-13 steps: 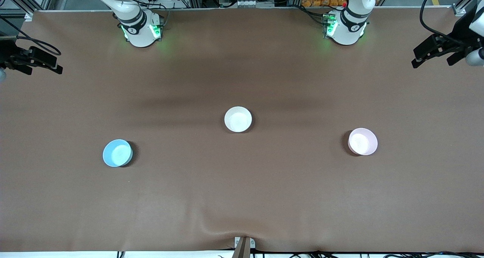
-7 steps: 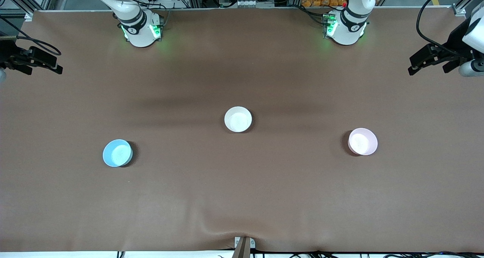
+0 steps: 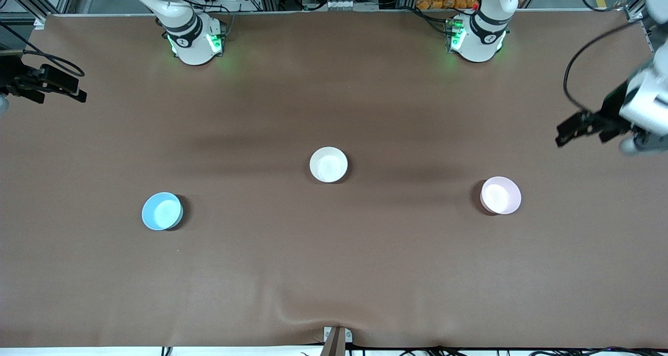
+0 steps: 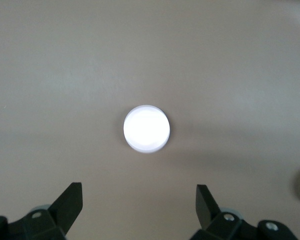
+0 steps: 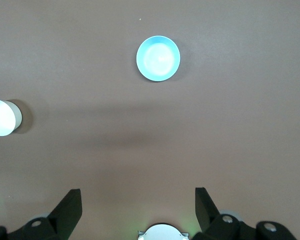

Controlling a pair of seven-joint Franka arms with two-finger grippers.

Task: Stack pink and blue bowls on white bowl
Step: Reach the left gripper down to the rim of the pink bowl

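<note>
Across the front view, the right gripper hangs at the right arm's end of the bench, jaws spread wide and empty; that arm waits. The blue bowl sits upright on the bench toward that same end, nearer the front camera than the white bowl, which stands at mid-bench. The pink bowl rests toward the left arm's end, well apart from both and a little nearer the camera than the white one. The left gripper hovers over bare bench toward its own end, jaws fully apart with nothing between them, and the bowl in its wrist view, washed out to white, is most likely the pink bowl.

The step in hand looks like the reach for the pink bowl. To do it well, bring the open jaws down astride one side of the rim, one finger inside and one outside, then pinch the wall. A glossy wall may slip, so bite deep, lift straight, and carry it level over the white bowl before letting go.
</note>
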